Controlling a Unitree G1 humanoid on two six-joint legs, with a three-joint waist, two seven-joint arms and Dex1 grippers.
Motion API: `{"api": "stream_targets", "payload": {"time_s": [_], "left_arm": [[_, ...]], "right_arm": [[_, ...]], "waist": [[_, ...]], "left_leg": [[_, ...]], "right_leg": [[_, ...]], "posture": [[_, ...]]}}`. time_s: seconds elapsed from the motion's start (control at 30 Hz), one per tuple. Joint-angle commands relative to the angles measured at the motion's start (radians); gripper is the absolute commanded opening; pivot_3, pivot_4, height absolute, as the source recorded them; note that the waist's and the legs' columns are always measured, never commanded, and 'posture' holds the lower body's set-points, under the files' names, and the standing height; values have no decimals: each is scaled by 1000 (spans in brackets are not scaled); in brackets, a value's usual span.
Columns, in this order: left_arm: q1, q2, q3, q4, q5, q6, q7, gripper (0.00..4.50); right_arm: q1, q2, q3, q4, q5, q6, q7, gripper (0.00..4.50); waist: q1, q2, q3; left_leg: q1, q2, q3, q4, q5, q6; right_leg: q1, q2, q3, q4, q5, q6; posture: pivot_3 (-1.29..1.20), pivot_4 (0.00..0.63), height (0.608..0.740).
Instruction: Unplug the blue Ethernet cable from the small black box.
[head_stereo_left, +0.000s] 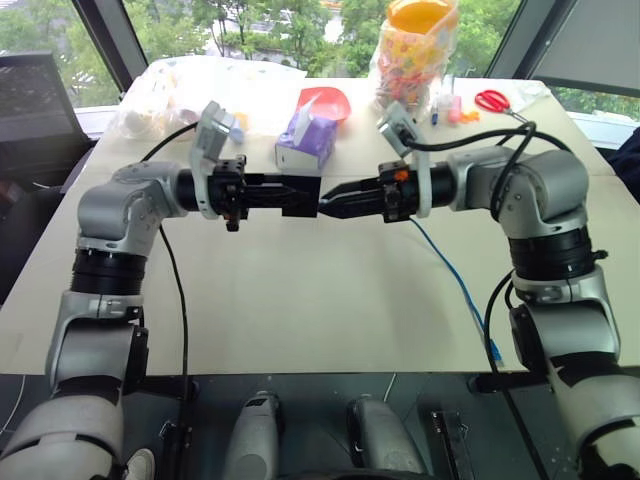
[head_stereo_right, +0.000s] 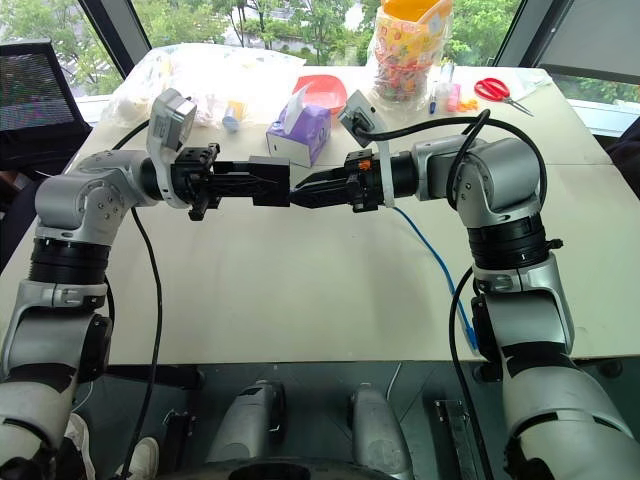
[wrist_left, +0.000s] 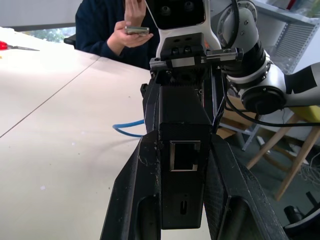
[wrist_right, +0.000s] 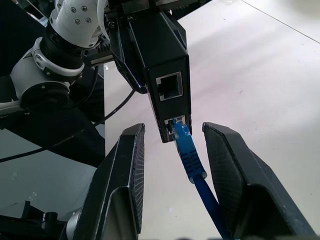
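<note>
two grippers meet nose to nose above the middle of the table. our left gripper (head_stereo_left: 300, 195) is clenched on the small black box (wrist_left: 182, 150), a smooth, dull plastic block with hard square edges. we see it squeezed between the two rough black fingers (wrist_left: 135, 200), and a square port with a shiny rim faces out of its end.

our right gripper (wrist_right: 172, 150) has its jaws spread apart, one on each side of the plug, and they do not touch it. its fingers (wrist_right: 125, 175) are flat black pads with a fine bumpy grid on them. between them sits the blue ethernet cable (wrist_right: 189, 155). its blocky bright blue plug is pushed into the lower port of the box, so it is not unplugged yet. from there the thin bendy cord runs down over the table (head_stereo_left: 300, 300) and ends near the near edge.

the table top is pale, flat and smooth. at its far side we see a purple tissue box (head_stereo_left: 308, 140), a red bowl (head_stereo_left: 328, 100), a bag of bright candy (head_stereo_left: 415, 50) and red scissors (head_stereo_left: 492, 100). a person in a dark sleeve (wrist_left: 100, 30) sits at the table side.
</note>
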Motion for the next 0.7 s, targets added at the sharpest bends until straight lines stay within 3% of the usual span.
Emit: {"api": "stream_targets", "payload": {"time_s": [0.03,0.1,0.17,0.7], "left_arm": [[-13,8,19,-17,-1,-20,-2,498],[-15,8,20,-16,-1,-20,-2,498],[-15,8,20,-15,0,-21,-1,498],[25,45,11,-71,-10,-1,-29,498]], "right_arm": [[-28,-1,0,-12,16,-6,4,1637],[-27,-1,3,-11,15,-9,3,990],[-27,-2,5,-10,14,-11,4,23],[-11,-27,5,2,-9,-45,-3,23]], "waist": [[0,0,0],[0,0,0],[0,0,0],[-1,0,0]], "left_leg": [[0,0,0,0,0,0],[0,0,0,0,0,0],[0,0,0,0,0,0],[0,0,0,0,0,0]], "right_leg": [[0,0,0,0,0,0],[0,0,0,0,0,0],[0,0,0,0,0,0],[0,0,0,0,0,0]], "posture": [[0,150,735],[0,150,735],[0,150,735],[0,150,735]]}}
